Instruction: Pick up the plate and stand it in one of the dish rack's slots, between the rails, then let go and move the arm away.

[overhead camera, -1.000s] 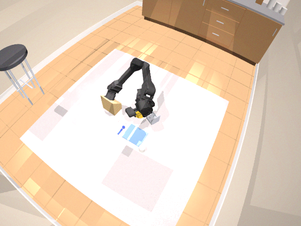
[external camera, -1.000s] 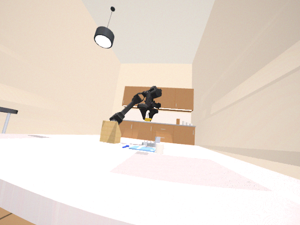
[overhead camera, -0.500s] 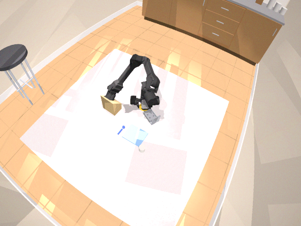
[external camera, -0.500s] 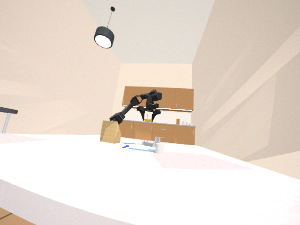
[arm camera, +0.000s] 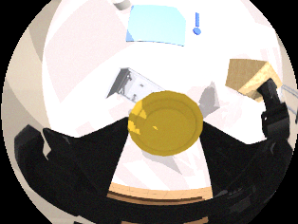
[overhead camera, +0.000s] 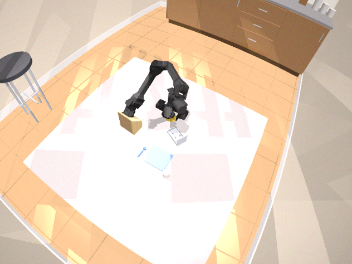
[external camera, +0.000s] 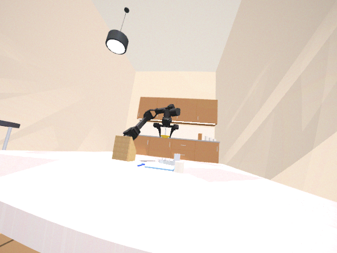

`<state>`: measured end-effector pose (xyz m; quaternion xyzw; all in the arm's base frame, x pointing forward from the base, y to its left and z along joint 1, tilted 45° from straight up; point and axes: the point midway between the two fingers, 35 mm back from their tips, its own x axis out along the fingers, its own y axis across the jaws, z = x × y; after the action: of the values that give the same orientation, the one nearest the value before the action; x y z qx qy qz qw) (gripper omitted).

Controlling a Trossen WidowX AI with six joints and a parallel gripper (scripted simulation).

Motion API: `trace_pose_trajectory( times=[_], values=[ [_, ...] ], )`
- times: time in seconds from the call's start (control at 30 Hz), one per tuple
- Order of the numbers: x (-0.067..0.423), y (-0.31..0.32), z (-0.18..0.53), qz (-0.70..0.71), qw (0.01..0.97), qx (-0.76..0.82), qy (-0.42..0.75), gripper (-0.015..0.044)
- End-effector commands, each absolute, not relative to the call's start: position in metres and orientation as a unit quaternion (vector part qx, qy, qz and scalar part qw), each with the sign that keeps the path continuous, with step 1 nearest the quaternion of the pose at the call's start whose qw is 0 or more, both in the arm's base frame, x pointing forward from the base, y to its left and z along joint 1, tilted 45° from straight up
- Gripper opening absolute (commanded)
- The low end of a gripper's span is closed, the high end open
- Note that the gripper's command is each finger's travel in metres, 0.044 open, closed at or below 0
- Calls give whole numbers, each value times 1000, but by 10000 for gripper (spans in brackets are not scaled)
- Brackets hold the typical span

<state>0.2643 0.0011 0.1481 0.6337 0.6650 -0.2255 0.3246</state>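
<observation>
The yellow plate (overhead camera: pixel 171 118) (external camera: pixel 165 136) (arm camera: pixel 166 123) is held across its width between the two fingers. My gripper (external camera: pixel 165 136) (arm camera: pixel 165 122) is shut on it and holds it high above the table. In the exterior view the plate looks nearly flat, face up or down not clear. The grey dish rack (overhead camera: pixel 177 136) (external camera: pixel 166 162) (arm camera: pixel 140 86) stands on the table, in front of the gripper in the top view. In the wrist view the plate overlaps the rack's near end. The rack's slots are small in view, and nothing shows standing in them.
A light blue board (overhead camera: pixel 158 157) (external camera: pixel 159 167) (arm camera: pixel 157 25) lies beyond the rack. A blue utensil (overhead camera: pixel 141 152) (external camera: pixel 141 164) (arm camera: pixel 196 24) lies beside it, and a white cup (overhead camera: pixel 166 173) (external camera: pixel 179 166) stands at its corner. A wooden block (overhead camera: pixel 130 123) (external camera: pixel 123 148) (arm camera: pixel 247 76) is at the arm's base.
</observation>
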Motion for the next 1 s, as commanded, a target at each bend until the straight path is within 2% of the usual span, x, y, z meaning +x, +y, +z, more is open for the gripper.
trace_pose_trajectory(
  times=[0.0,0.43,0.67,0.97],
  values=[
    [255,13,157,-271,275,655,649,0],
    [230,42,179,-389,138,696,588,0],
    [229,43,177,-392,146,692,589,0],
    [222,51,145,-420,248,631,603,0]
  ],
)
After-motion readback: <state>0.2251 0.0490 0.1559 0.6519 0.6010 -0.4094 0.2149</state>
